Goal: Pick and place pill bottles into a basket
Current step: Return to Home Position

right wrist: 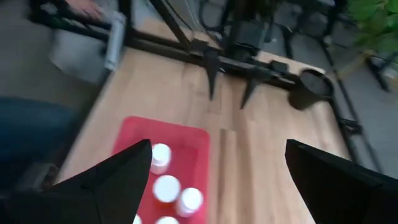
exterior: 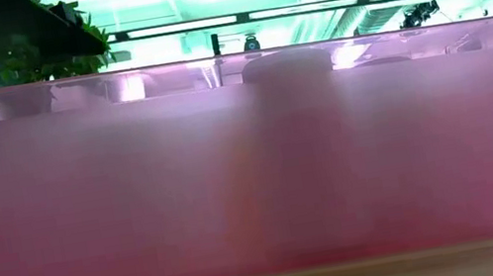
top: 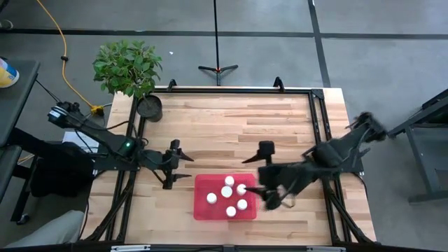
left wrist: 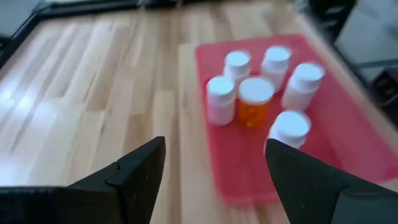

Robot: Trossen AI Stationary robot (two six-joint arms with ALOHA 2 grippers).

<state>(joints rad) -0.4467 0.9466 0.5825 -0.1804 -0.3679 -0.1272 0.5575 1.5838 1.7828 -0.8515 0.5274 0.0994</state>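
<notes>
The right gripper (right wrist: 217, 149) hangs released and empty over the right edge of the red tray (top: 201, 183). Six pill bottles (top: 229, 190) stand inside it. The left gripper (top: 190, 167), fingers spread, sits just beside the tray.

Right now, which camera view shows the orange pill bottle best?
The left wrist view: the orange bottle stands in the red tray among five white ones. The high view shows only white caps, the right wrist view a few caps, the low view just the tray's wall.

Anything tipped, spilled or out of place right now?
Nothing stands out: all six pill bottles stand upright inside the red tray, none on the table; left gripper and right gripper hang open, empty.
</notes>
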